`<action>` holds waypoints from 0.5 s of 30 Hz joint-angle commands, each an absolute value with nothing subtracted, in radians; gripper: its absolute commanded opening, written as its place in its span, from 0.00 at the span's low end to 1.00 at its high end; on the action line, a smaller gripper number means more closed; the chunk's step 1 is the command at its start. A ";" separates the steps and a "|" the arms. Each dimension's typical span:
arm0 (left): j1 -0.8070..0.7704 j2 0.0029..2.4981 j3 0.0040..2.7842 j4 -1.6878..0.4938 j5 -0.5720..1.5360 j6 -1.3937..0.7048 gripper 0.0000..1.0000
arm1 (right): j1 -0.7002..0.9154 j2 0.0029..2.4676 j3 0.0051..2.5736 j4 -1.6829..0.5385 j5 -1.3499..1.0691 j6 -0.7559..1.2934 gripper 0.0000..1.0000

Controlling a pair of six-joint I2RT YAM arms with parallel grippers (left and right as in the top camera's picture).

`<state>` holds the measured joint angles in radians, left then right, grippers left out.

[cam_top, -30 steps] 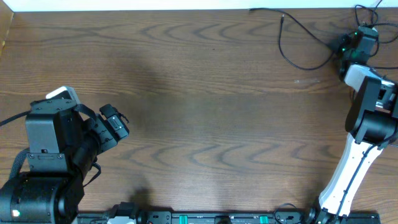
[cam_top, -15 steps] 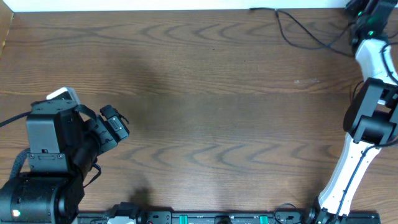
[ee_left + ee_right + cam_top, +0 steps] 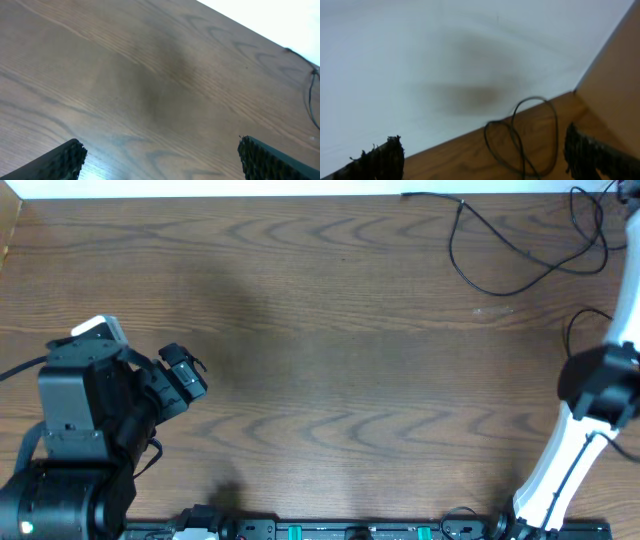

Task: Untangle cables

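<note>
Left claw (image 3: 182, 377) is held high at the near left of the desk (image 3: 320, 330), over bare wood. In the left wrist view its two fingers stand wide apart with nothing between them.

Right arm (image 3: 560, 460) rises along the right edge and leaves the overhead view, so the right claw (image 3: 485, 155) shows only in its own wrist view: fingers spread wide, gripping nothing, facing the back wall.

Black cable (image 3: 451, 248) lies loose in the far right corner of the desk, in slack loops along the back edge. Beyond the right claw's fingertips, apart from them, its loops overlap; whether knotted, cannot tell.
</note>
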<state>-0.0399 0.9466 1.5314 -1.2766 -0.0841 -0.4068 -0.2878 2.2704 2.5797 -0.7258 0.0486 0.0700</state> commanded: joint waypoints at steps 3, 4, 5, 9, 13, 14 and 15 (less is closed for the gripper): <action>-0.035 0.902 1.528 -1.267 -0.103 -0.344 0.98 | -0.339 1.956 2.604 -0.812 -0.049 0.037 0.99; -0.035 0.895 1.528 -1.267 -0.111 -0.344 0.98 | -0.353 1.906 2.589 -0.813 -0.066 0.046 0.99; -0.035 0.888 1.528 -1.270 -0.123 -0.344 0.98 | -0.366 1.850 2.568 -0.816 -0.084 0.062 0.99; -0.035 0.872 1.528 -1.285 -0.151 -0.344 0.98 | -0.392 1.606 2.422 -0.803 -0.115 0.112 0.99; -0.035 0.875 1.528 -1.300 -0.150 -0.344 0.98 | -0.383 1.367 2.211 -0.725 -0.116 0.112 0.99; -0.035 0.876 1.528 -1.303 -0.150 -0.344 0.98 | -0.378 1.308 2.152 -0.701 -0.115 0.111 0.99; -0.035 0.876 1.528 -1.304 -0.150 -0.344 0.98 | -0.374 1.242 2.085 -0.677 -0.115 0.112 0.99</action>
